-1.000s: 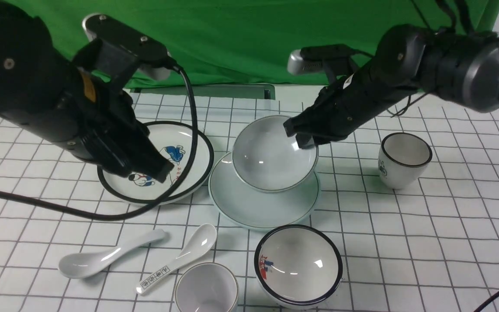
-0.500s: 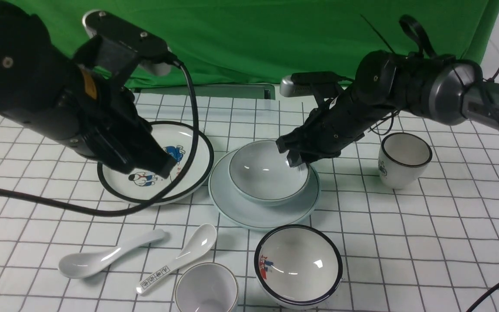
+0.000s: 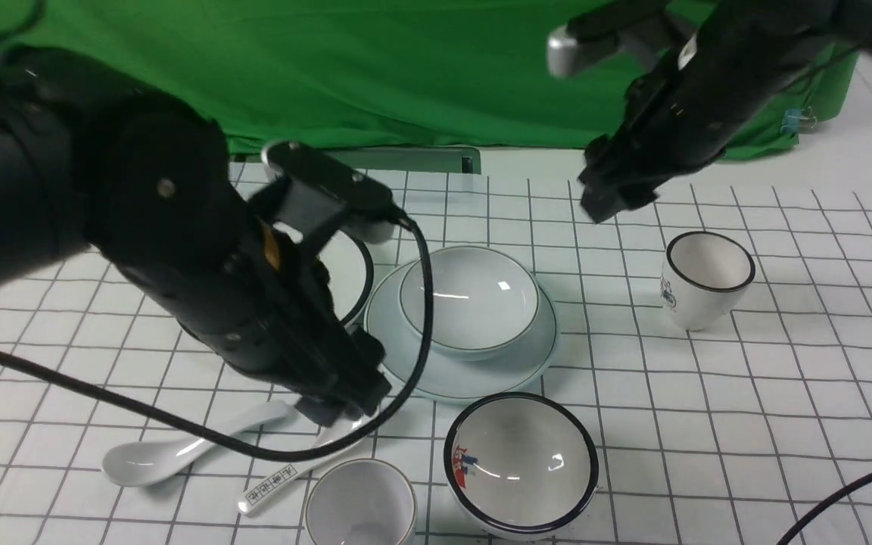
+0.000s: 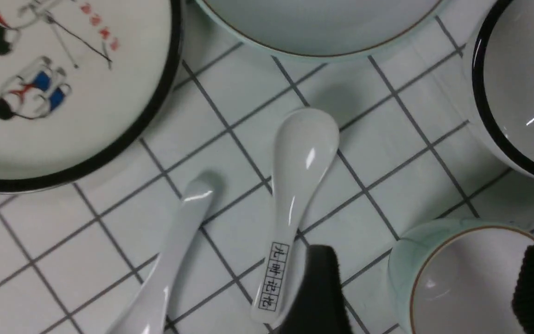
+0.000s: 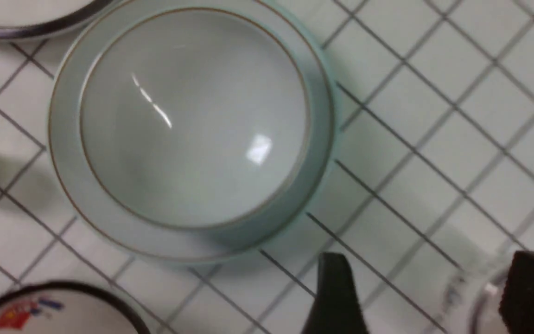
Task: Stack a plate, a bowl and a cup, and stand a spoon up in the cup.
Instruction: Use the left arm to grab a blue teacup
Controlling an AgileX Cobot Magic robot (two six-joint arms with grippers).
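Observation:
The plain bowl [image 3: 470, 299] sits upright on the plain plate [image 3: 460, 382] at the table's middle; both show in the right wrist view, bowl [image 5: 193, 116] on plate [image 5: 65, 157]. The plain cup [image 3: 360, 503] stands at the front edge. The plain spoon [image 3: 156, 458] lies left of it. My left gripper [image 3: 337, 409] is open and hovers above the cup [image 4: 461, 278], which shows between its fingers [image 4: 318, 287]. The plain spoon's handle [image 4: 174, 260] is nearby. My right gripper [image 3: 606, 200] is open, empty and raised behind the bowl.
A spoon with black characters [image 3: 277, 484] lies beside the plain spoon. A black-rimmed bowl [image 3: 521, 462] stands in front of the plate. A black-rimmed cup [image 3: 705, 276] stands at the right. The cartoon plate [image 4: 63, 93] is mostly hidden behind my left arm in the front view.
My right gripper set the bowl on the plate, let go and rose to the back right. My left arm moved forward and right, over the spoons, to above the plain cup.

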